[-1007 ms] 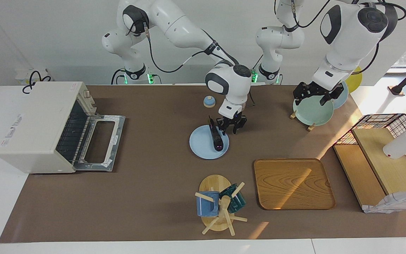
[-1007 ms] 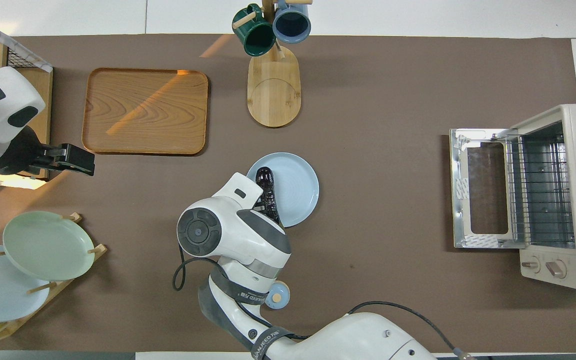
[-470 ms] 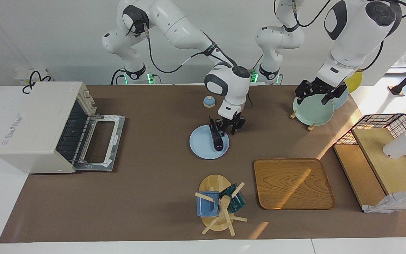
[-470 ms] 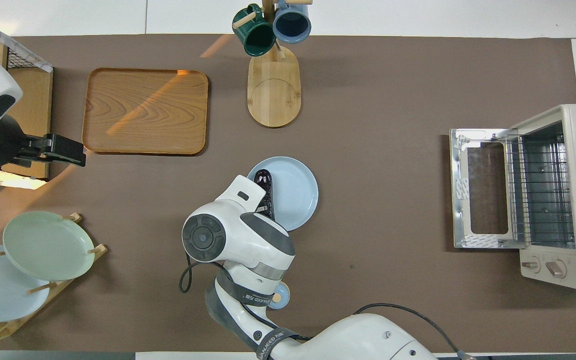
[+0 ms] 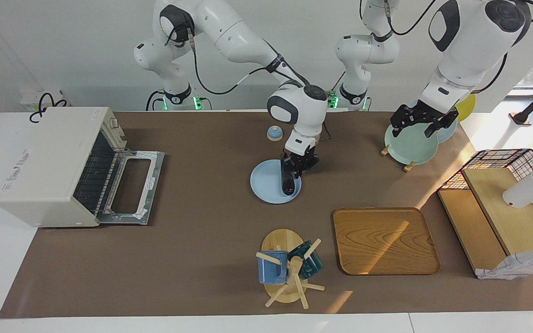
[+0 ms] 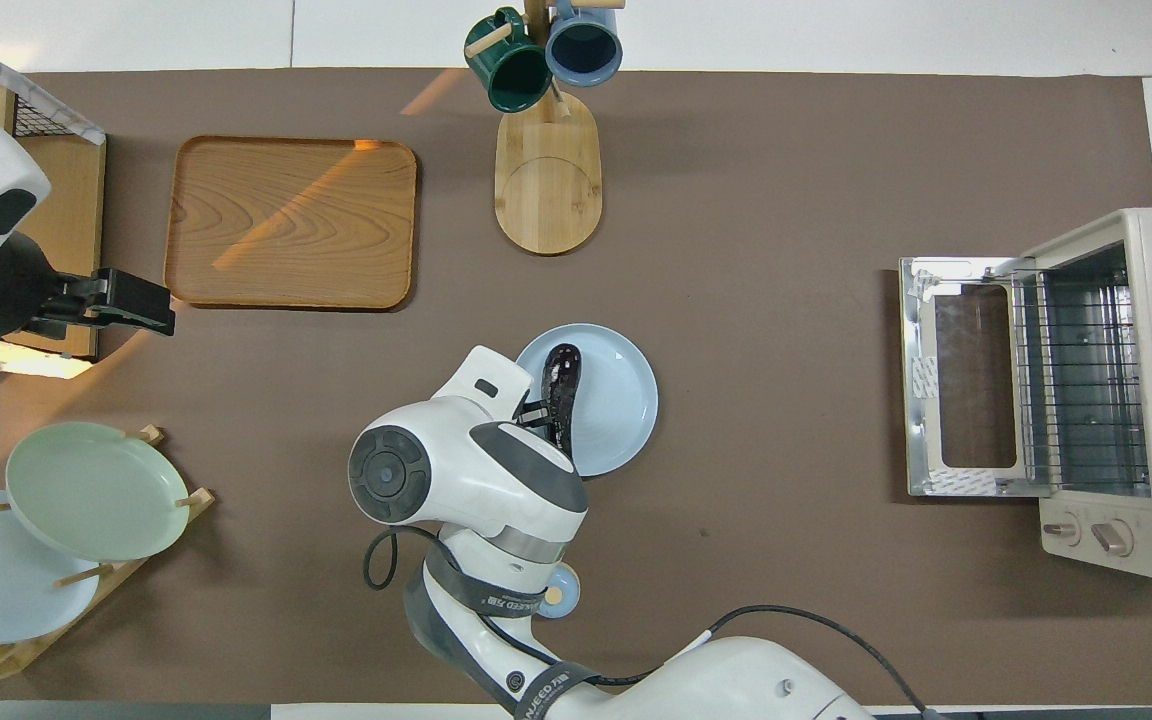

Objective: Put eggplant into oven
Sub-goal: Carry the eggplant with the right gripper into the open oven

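Fingers of the right gripper [image 5: 295,167] pinch the plate's rim beside the eggplant [image 5: 287,179], the dark vegetable lying on the light-blue plate [image 5: 263,185] at mid-table. The grip sits on the plate's rim, probably so the plate can carry the eggplant to the oven [image 5: 49,164], which stands well apart at the right arm's end of the table with its door [image 5: 130,185] folded down and rack exposed. The left gripper [image 5: 418,121], fingers spread wide and empty, waits in the air between the plate rack [image 5: 407,143] and the wooden tray.
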Controlling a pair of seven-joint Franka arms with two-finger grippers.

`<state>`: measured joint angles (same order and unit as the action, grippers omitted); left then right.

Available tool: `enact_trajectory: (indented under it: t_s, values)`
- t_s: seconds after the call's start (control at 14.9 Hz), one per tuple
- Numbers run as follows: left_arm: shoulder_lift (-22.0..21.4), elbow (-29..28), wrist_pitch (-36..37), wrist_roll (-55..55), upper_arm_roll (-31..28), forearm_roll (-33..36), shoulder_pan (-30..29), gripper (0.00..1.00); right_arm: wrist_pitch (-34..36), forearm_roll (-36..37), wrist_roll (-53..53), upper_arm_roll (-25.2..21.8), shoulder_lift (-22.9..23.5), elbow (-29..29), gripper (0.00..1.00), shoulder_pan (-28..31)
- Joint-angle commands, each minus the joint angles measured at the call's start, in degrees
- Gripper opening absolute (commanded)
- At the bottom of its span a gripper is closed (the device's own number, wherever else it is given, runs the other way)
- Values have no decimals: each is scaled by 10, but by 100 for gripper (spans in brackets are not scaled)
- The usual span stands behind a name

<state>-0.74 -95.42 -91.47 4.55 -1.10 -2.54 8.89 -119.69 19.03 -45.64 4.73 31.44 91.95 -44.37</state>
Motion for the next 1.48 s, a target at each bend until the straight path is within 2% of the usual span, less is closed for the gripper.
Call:
enact_trajectory:
  t_s: [0.0, 0.2, 0.4, 0.54, 0.74, 1.07, 1.41]
  values:
    - [0, 2, 11, 10, 26, -8, -29, 100, 73, 20, 31, 5, -5, -17, 0, 2]
    - [-1, 1, 11, 9, 26, -8, -28, 100, 133, 37, 60, 5, -39, 7, 0, 11]
    - [-2, 0, 12, 6, 26, -6, -26, 100, 146, 38, 62, 4, -77, 47, 0, 36]
    - [-3, -4, 13, 6, 26, -4, -25, 100, 147, 38, 82, 4, -126, 98, 0, 60]
    - [-6, -13, 14, 4, 26, -4, -28, 100, 125, 38, 157, 5, -227, 216, 0, 143]
    - [-8, -14, 16, 0, 26, -2, -32, 100, 103, 37, 268, 5, -318, 315, 0, 262]
    - [-7, -11, 16, -1, 33, 1, -43, 100, 102, 37, 361, 5, -326, 323, 0, 356]
